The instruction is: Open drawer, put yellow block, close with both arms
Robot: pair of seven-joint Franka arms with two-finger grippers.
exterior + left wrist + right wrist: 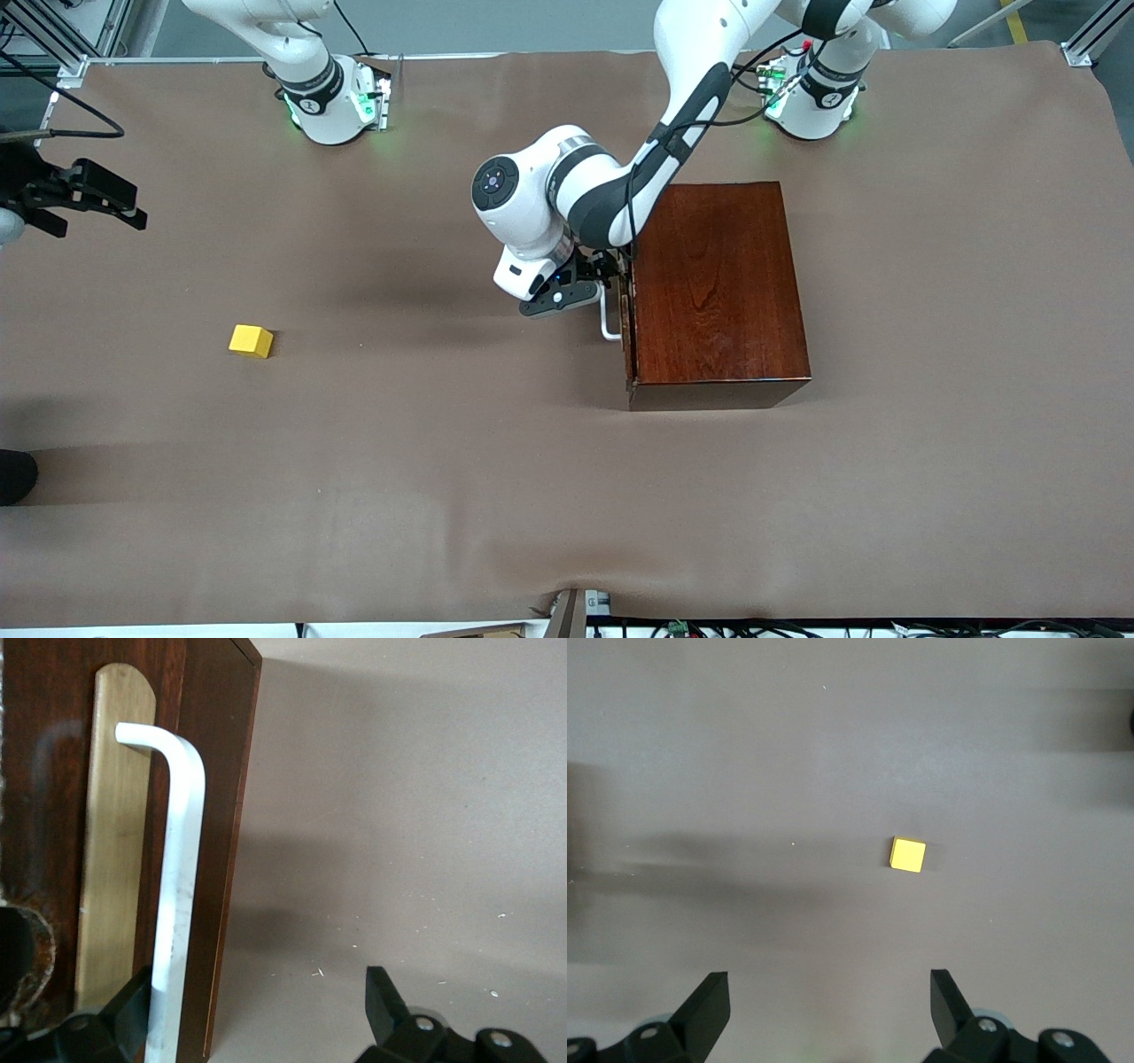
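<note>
While the yellow block (251,340) lies alone on the brown table cover (443,496), well apart from the wooden box (718,292) and toward the right arm's end of the table, it sits about level with the box's near half. No gripper touches the block. The box stands toward the left arm's end, and its drawer (629,328) looks pushed in, the dark front flush with the box side that faces the block. On that front sits the white handle (609,321), a bent bar. The left gripper (580,288) is at this handle with its fingers apart; in the left wrist view one finger (115,1019) overlaps the bar (177,904) and the other (390,1010) stands clear over the cover. The right gripper (828,1010) hangs high, well apart from the box at the right arm's end, spread wide, with the block (907,854) in sight below it.
</note>
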